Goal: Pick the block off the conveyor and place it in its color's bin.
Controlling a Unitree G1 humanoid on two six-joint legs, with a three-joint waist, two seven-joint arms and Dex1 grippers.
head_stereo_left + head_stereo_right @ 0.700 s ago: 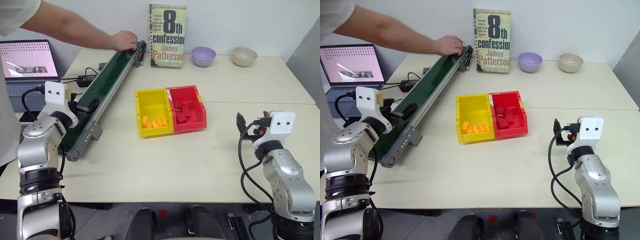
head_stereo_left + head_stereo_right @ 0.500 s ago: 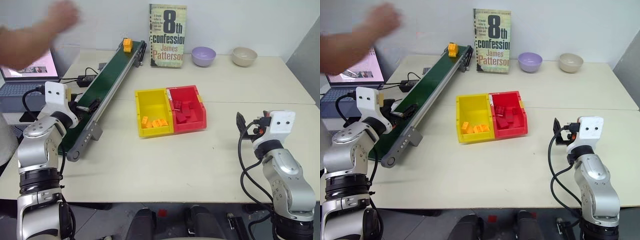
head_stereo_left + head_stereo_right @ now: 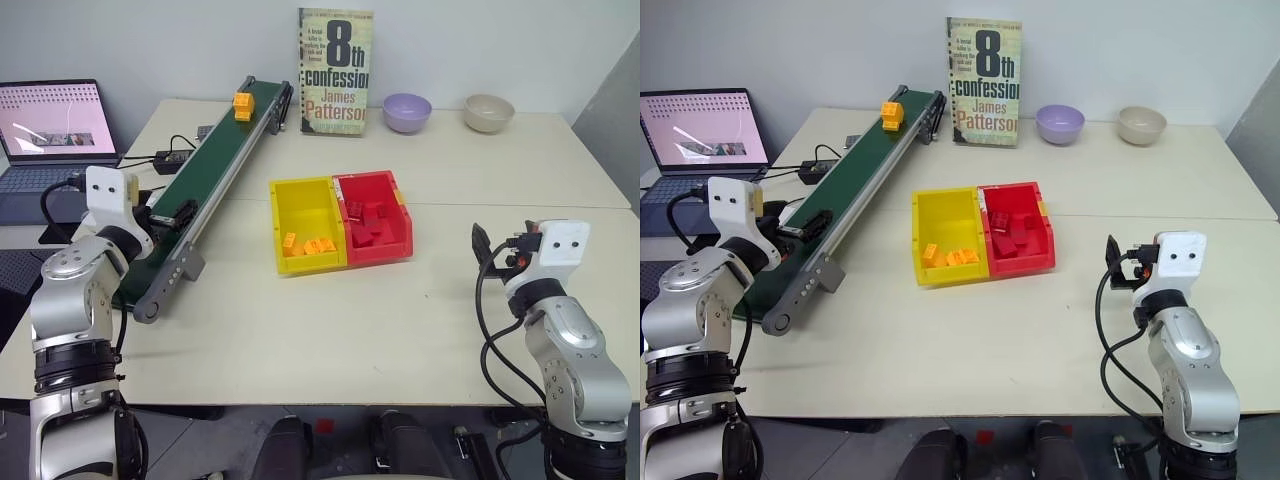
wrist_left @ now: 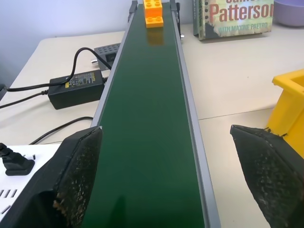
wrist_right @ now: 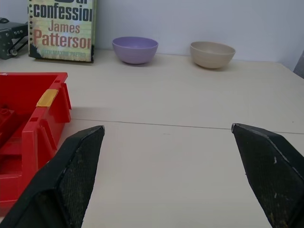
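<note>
On a pale table (image 3: 450, 300), the block (image 3: 241, 105) sits at the conveyor's (image 3: 205, 185) far end. Both the left end effector (image 4: 166, 175) and the right end effector (image 5: 171, 175) gape empty. Closing late could let it ride past, missing the yellow bin (image 3: 300, 200).

table (image 3: 480, 190), conveyor (image 3: 200, 190), 2 bins (image 3: 340, 220), book (image 3: 335, 70)

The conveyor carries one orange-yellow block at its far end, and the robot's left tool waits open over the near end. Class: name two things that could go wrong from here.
1. The block rides the conveyor towards the open left tool; shutting late could miss or knock it.
2. The yellow bin touches the red bin, so a loose drop could land in the wrong colour.
</note>
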